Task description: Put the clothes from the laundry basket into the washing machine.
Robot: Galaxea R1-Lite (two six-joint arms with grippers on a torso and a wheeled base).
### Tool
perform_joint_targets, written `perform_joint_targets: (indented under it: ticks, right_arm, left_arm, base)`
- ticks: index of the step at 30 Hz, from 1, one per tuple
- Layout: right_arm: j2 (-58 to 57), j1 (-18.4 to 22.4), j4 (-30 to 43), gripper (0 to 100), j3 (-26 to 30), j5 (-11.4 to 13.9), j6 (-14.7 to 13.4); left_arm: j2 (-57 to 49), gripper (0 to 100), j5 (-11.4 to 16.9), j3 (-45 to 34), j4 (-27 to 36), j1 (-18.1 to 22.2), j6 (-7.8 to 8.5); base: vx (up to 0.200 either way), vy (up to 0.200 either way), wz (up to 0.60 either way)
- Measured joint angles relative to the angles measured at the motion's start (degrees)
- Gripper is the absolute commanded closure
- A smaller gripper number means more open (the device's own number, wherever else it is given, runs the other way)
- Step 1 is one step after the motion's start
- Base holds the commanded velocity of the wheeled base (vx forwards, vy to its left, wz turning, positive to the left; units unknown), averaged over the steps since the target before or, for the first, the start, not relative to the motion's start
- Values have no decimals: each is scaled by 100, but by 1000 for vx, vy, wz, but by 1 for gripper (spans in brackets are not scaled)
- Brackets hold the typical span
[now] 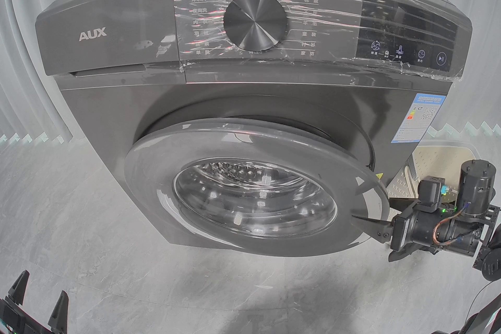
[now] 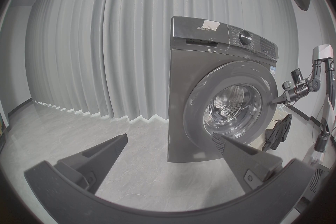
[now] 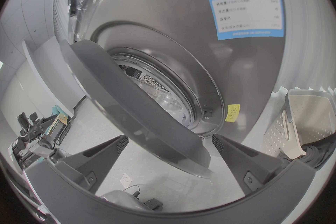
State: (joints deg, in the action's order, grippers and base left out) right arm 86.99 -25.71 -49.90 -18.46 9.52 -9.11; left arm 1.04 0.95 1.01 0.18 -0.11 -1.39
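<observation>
Right gripper (image 1: 371, 236) sat at the lower right of the head view with its fingers (image 3: 101, 153) spread wide and nothing held. Seen from its own wrist camera, the free edge of the round door (image 3: 140, 109) of the washing machine (image 1: 120, 110) lay in the gap between them (whether either finger touched the rim could not be told). That door stood ajar, swung a little way off the grey front that took up the middle of the head view. Behind it the drum (image 3: 154, 81) showed its perforated steel wall, and through the door glass only shining metal could be made out. A pale, perforated laundry basket (image 1: 438, 163) stood at the right edge of the head view, just beside the machine's right flank and behind the right arm. Dark clothes (image 3: 322, 151) hung over its rim, part inside and part draped down the outer wall, with a stretch of the inner wall bare above them. Well apart from the machine, the left gripper (image 1: 40, 296) rested in the lower left corner of the head view, its fingers also wide apart and holding nothing.
</observation>
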Motion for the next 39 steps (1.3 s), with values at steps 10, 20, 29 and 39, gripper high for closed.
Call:
perform_joint_targets:
  ticks: [10, 20, 29, 39]
  right_arm:
    - [-276, 50, -46, 0, 33, 20, 218]
    - [-94, -301, -49, 0, -4, 99, 208]
    - [-369, -571, -29, 0, 379, 163, 207]
    - [-199, -610, -235, 0, 399, 132, 154]
  left_arm:
    - [0, 0, 2, 0, 0, -5, -2]
    - [-2, 0, 2, 0, 0, -5, -5]
    - [0, 0, 2, 0, 0, -2, 16]
    - [0, 0, 2, 0, 0, -5, 16]
  base:
    - [-120, 0, 0]
    - [0, 0, 0]
    - [0, 0, 0]
    - [-120, 0, 0]
